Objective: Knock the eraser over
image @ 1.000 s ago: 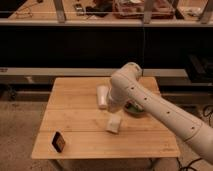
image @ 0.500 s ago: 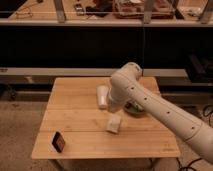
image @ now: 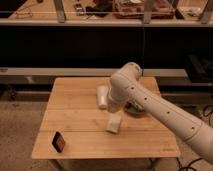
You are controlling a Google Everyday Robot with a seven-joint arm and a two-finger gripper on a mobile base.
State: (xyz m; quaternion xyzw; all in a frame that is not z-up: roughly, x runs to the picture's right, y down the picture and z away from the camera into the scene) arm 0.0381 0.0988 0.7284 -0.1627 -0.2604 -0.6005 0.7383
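In the camera view, the eraser sits in the lower left of the frame, near the front left corner of the wooden table. It is a small dark slab with a black rim around an orange-brown face. It stands on one edge rather than lying flat. Its long axis runs roughly up and down, with the top leaning a little toward the upper left of the frame. The broad coloured face is turned toward the camera, and I cannot tell its angle more exactly.

My gripper is at the end of my arm, well above the middle of the tabletop. It is to the right of the eraser and well apart from it. Whether it is released or clenched I cannot tell, and nothing is visibly held in it.

A white cup is on the table just left of my gripper in the frame, close beside my arm. A greenish bowl shows partly behind the arm to the right.
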